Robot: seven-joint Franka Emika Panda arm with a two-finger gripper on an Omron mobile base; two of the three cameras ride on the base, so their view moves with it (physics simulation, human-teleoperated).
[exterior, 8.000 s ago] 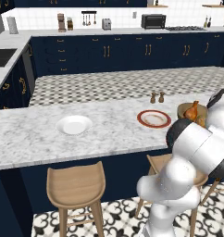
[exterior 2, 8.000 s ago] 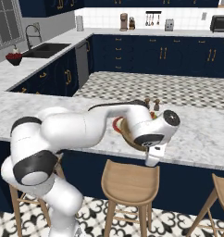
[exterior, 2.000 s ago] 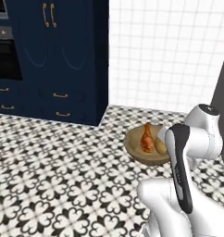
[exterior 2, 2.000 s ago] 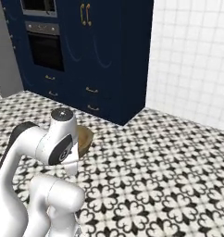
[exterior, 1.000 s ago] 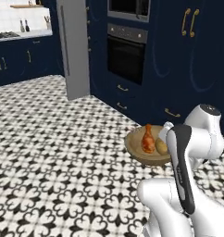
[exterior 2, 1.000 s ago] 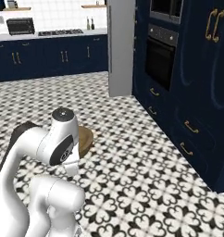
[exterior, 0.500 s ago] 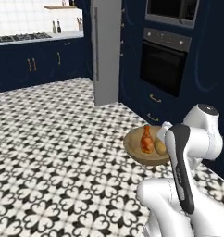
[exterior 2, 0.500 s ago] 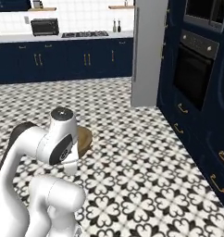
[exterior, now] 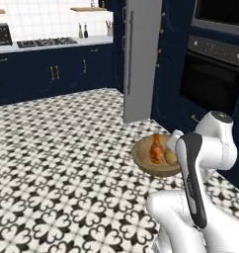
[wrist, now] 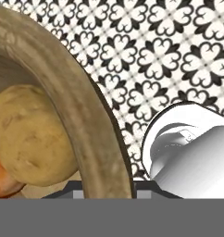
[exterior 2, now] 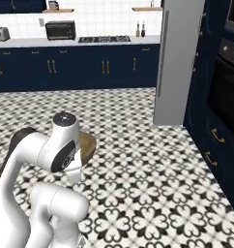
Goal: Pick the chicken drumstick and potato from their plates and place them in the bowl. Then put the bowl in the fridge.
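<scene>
The tan wooden bowl (exterior: 141, 154) hangs above the patterned floor, carried at its right rim by my gripper (wrist: 107, 185), which is shut on the bowl's edge (wrist: 81, 120). Inside it the orange-brown chicken drumstick (exterior: 156, 149) stands bone end up beside the tan potato (exterior: 171, 156). The hand view looks close along the rim, with the potato (wrist: 30, 139) and a sliver of drumstick (wrist: 0, 178) inside it. In the right base view the bowl (exterior 2: 89, 144) peeks out behind my arm. The grey fridge (exterior: 141, 59), door shut, stands just beyond the bowl. The plates are out of view.
A black built-in oven (exterior: 215, 84) sits in navy cabinets right of the fridge (exterior 2: 179, 63). Navy base cabinets with gold handles (exterior: 52, 74) and a counter with a hob (exterior 2: 102, 38) line the back wall. Open tiled floor (exterior 2: 153, 184) lies between me and the fridge.
The whole scene has swung across both base views, so the camera has moved; the fridge and oven now stand nearer and larger. The bowl stays in the same grip against my arm.
</scene>
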